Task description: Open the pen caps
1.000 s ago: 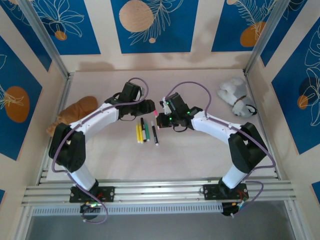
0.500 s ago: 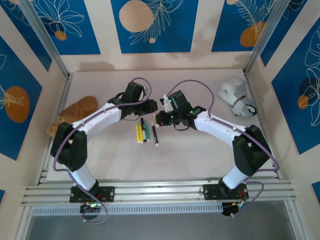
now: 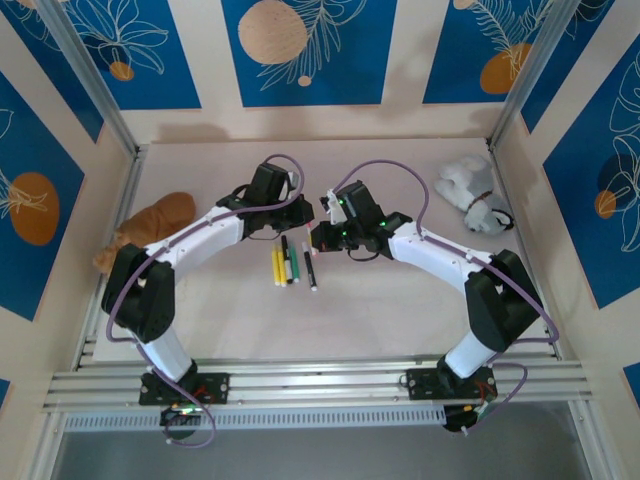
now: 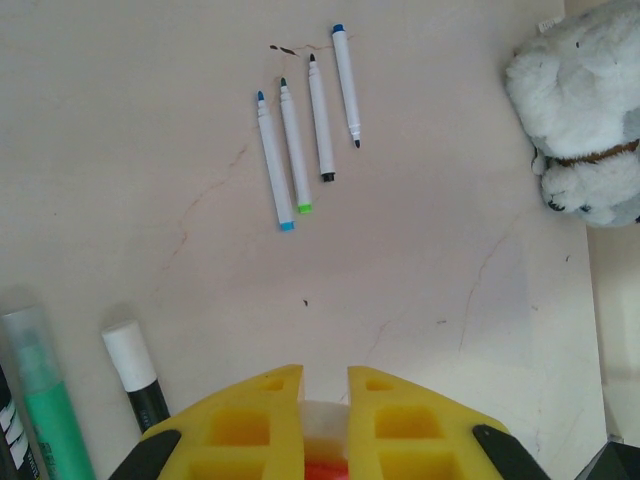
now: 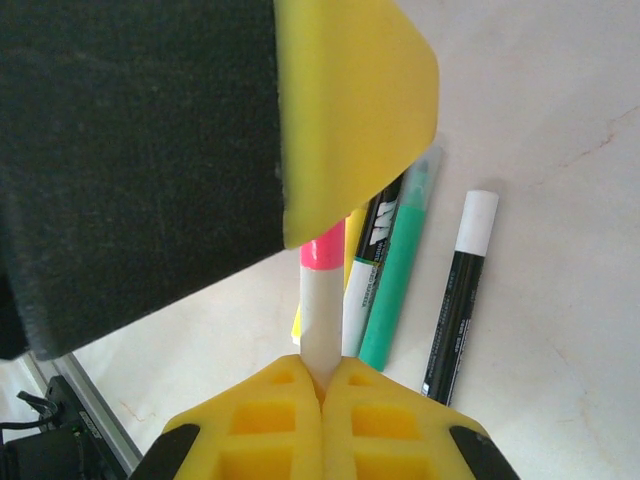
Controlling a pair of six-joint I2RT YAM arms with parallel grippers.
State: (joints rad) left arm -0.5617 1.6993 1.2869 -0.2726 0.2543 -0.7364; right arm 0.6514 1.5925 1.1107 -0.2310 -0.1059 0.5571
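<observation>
Black-bodied left gripper [image 3: 302,212] and right gripper [image 3: 319,237] tip to tip above the loose pens [image 3: 290,265], top view. Risks a bent pen under an off-axis pull.

Right wrist: clamped fully on the white pen body [image 5: 320,320], pink cap [image 5: 323,250] against the left gripper.

Left wrist: narrow around the pink cap; shallow bite, so may slip off.

The right claw [image 5: 322,378] is yellow, the pen [image 5: 320,315] white, its cap [image 5: 323,248] pink.
</observation>
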